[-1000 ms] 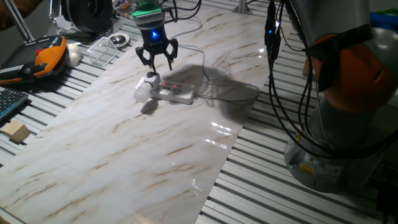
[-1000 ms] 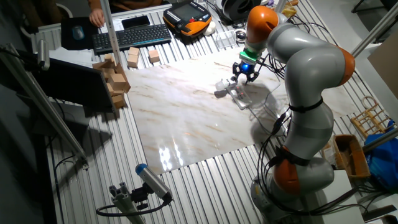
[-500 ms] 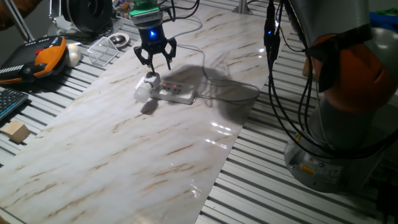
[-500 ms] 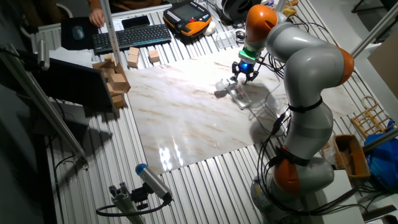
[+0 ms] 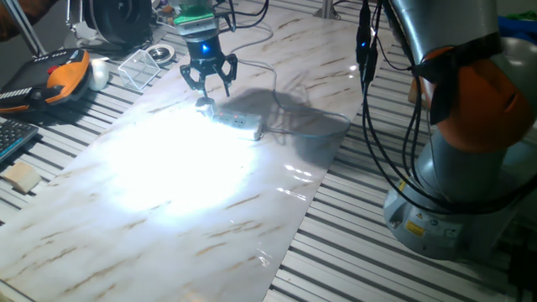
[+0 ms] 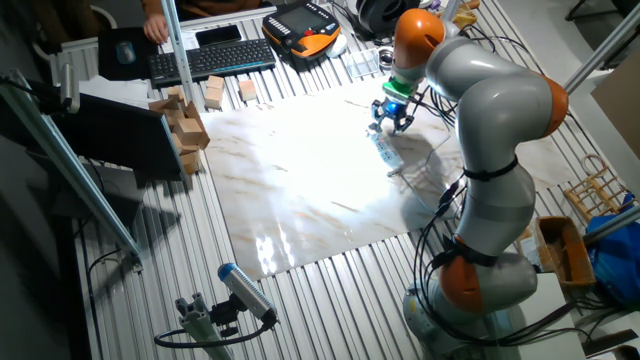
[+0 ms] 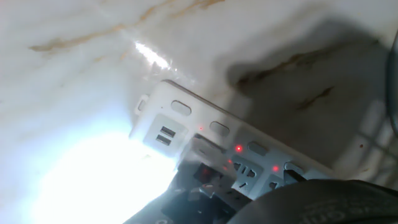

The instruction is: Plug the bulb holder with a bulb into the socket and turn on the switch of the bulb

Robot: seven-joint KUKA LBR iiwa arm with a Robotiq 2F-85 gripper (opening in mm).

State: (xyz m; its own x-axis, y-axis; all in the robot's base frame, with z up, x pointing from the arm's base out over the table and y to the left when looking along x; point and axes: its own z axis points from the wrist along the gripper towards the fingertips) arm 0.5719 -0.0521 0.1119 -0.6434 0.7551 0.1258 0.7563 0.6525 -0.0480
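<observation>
The bulb, a small round frosted-white lamp on a white boxy plug-in bulb holder (image 5: pixel 204 105), is lit. Its glare washes out the marbled worktop (image 5: pixel 252 218) from the holder toward 7 o'clock in one fixed view, so the outlines of bulb and holder are largely lost; only a small bright knob shows at the end of the strip. The socket, a long white rectangular power strip with a row of outlets (image 5: pixel 237 122) (image 6: pixel 386 153) (image 7: pixel 211 140), lies flat on the worktop, running from the holder toward 4 o'clock in that view. In the hand view the strip shows oval buttons, a pair of USB ports and several small red lights; the glare fills the frame toward 8 o'clock of the strip, and the switch cannot be made out.

The gripper (image 5: pixel 207 82) (image 6: pixel 391 120), black with a blue-glowing ring above it, hangs directly over the holder end of the strip, one fingertip touching the top of the holder. The fingers (image 5: pixel 192 78) are spread wide and hold nothing. A pale cable (image 5: pixel 323 126) leaves the strip toward 3 o'clock, crossing the dark shadow of the arm.

At 10 o'clock of the worktop lie a clear plastic tray (image 5: pixel 141 65), a cream-white ball (image 5: pixel 99 74) and an orange-and-black handheld pendant (image 5: pixel 50 77). A pale wooden block (image 5: pixel 20 175) rests on the slatted metal bench at 9 o'clock. The grey-and-orange robot arm base (image 5: pixel 470 126) stands at 3 o'clock.
</observation>
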